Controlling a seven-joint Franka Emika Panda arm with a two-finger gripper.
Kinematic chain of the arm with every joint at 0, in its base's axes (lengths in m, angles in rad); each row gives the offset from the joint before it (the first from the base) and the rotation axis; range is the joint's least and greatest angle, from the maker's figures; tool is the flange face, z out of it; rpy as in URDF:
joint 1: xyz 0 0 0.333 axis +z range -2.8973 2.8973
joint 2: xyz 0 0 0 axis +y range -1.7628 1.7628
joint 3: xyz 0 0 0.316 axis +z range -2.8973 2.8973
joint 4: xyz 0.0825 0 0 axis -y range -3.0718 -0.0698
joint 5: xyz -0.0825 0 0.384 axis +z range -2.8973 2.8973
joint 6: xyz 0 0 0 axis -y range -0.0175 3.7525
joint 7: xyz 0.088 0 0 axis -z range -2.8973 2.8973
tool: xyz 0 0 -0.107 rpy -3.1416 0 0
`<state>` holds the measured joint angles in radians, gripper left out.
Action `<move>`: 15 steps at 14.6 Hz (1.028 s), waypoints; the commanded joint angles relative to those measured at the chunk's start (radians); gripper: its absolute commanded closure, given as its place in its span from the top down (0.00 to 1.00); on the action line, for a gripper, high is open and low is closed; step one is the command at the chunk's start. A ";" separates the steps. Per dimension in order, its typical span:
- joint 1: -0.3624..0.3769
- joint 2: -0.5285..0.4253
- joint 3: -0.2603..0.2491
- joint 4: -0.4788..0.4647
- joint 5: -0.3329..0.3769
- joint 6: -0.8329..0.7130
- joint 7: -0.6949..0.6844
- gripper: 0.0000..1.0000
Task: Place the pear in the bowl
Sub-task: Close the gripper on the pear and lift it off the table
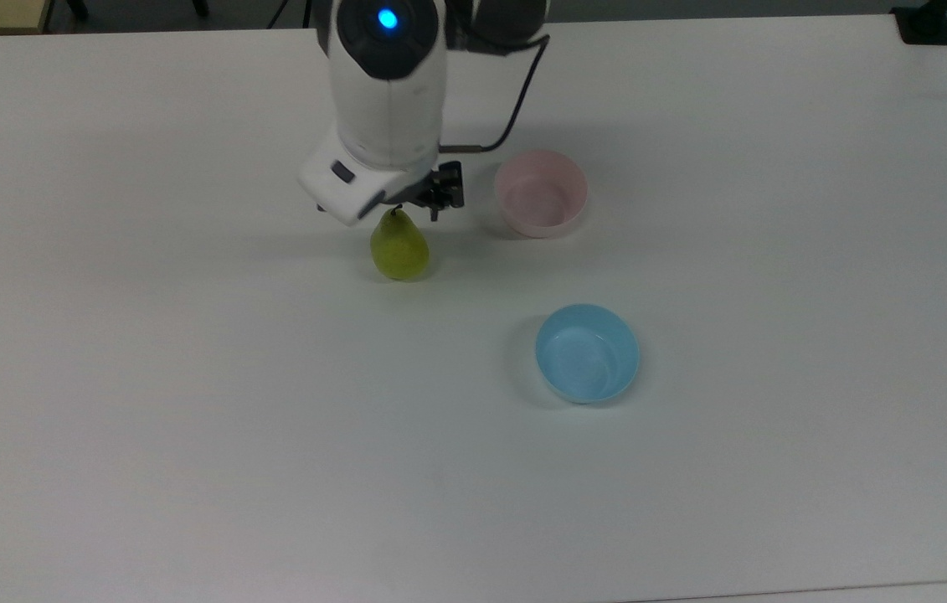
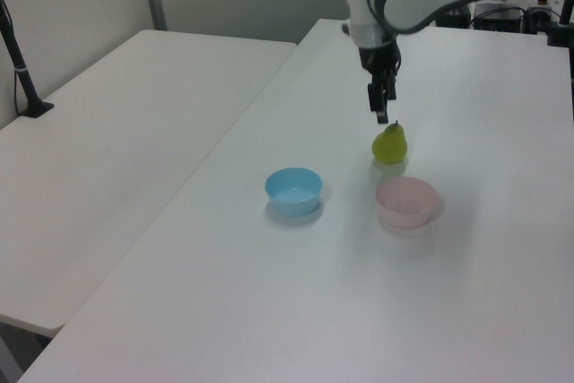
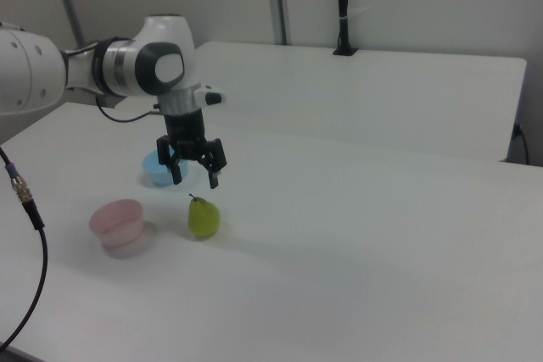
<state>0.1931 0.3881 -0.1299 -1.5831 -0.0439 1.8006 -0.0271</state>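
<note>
- Count: 1 pear [image 1: 398, 248], 2 bowls, 1 arm w/ 1 gripper [image 3: 194, 174], all over the white table [image 1: 188, 402].
- Pink bowl [image 1: 541, 193]: upright on table, nothing in it.
- Light blue bowl [image 1: 587, 353]: upright, also nothing in it.
- Pear = landmark. Stands upright on table, stem up, outside both bowls.
- Pink bowl near pear, to the top view's right and a bit further up; apart, not touching.
- Blue bowl further from pear, toward the top view's lower right; well apart from pink bowl too.
- Gripper above pear, pointing down; in right view fingertips sit just over the stem, one to each side, no contact w/ fruit.
- Fingers spread wide, gap broader than the pear's neck; holding nothing.
- In left view gripper tip hangs just above stem, pear directly below.
- In top view the white wrist housing covers the spot just above the pear's top.
</note>
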 commanded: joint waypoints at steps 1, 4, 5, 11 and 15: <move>0.034 0.057 -0.016 -0.017 -0.005 0.052 -0.028 1.00; 0.031 0.074 -0.016 -0.041 -0.059 0.062 -0.066 1.00; 0.031 0.081 -0.016 -0.046 -0.062 0.069 -0.068 1.00; 0.032 0.086 -0.016 -0.064 -0.094 0.091 -0.065 0.52; 0.034 0.071 -0.016 -0.060 -0.083 0.086 -0.056 0.08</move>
<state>0.2146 0.4881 -0.1343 -1.6231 -0.1259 1.8644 -0.0742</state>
